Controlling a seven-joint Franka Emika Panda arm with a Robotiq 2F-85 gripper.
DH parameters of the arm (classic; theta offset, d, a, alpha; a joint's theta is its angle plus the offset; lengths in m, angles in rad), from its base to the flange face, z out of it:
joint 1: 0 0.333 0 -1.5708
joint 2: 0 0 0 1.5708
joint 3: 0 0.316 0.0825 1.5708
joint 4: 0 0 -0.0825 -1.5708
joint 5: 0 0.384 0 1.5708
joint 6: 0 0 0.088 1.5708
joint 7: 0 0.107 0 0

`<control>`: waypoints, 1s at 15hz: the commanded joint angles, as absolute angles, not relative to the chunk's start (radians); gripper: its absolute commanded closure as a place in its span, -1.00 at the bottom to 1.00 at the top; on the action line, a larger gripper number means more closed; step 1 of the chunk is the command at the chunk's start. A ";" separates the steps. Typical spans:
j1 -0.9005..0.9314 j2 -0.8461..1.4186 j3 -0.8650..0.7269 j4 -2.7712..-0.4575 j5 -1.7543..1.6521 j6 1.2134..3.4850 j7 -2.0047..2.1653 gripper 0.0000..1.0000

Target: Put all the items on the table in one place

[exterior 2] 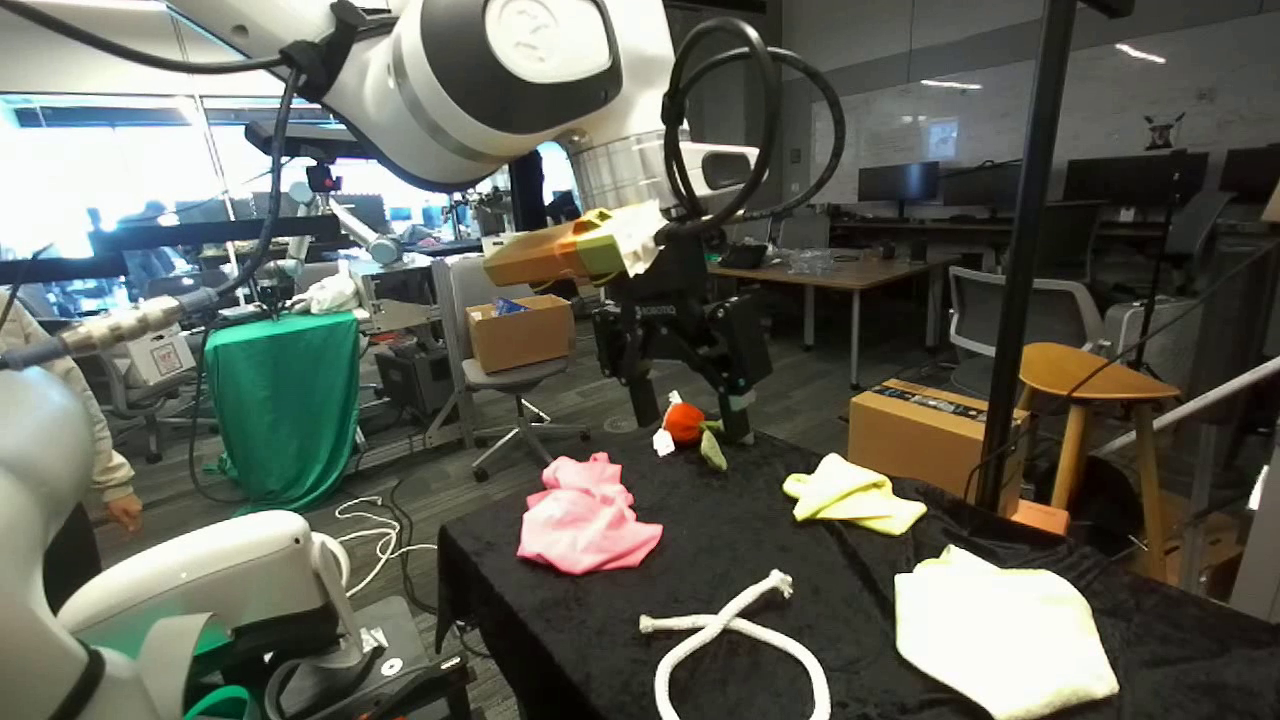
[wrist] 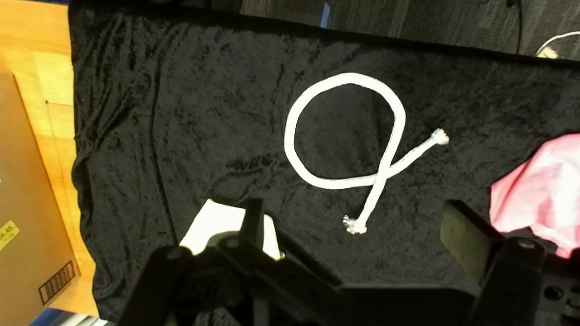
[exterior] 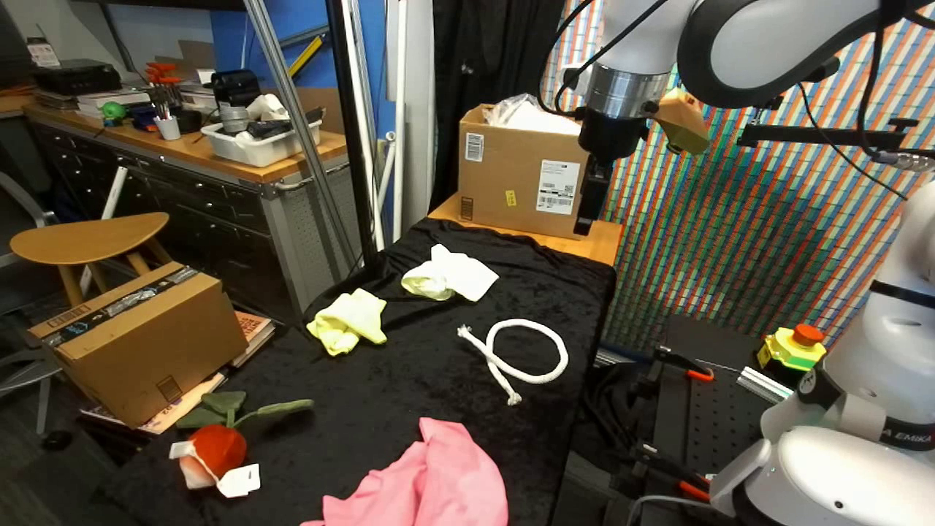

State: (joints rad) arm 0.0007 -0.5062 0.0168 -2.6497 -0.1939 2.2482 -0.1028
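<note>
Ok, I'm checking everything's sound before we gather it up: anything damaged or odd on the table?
The white rope, looped on the table: both ends look frayed, flaring into ragged tufts while the rest looks smooth.

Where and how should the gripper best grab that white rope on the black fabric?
I'd come straight down from above and pinch the white rope where its strands cross: it lies flat in a single loop, so closing there should gather both strands at once.
</note>
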 commanded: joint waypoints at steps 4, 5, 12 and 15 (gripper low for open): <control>0.000 -0.341 0.075 -2.464 -0.238 2.223 -0.068 -1.00; -0.005 -0.306 0.078 -2.423 -0.252 2.224 -0.066 -1.00; -0.042 0.071 0.036 -2.105 -0.451 2.399 -0.021 -1.00; -0.031 0.254 -0.007 -1.959 -0.494 2.453 0.041 -1.00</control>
State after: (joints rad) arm -0.0392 0.0703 0.0251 -2.1304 -0.4429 2.4116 -0.0310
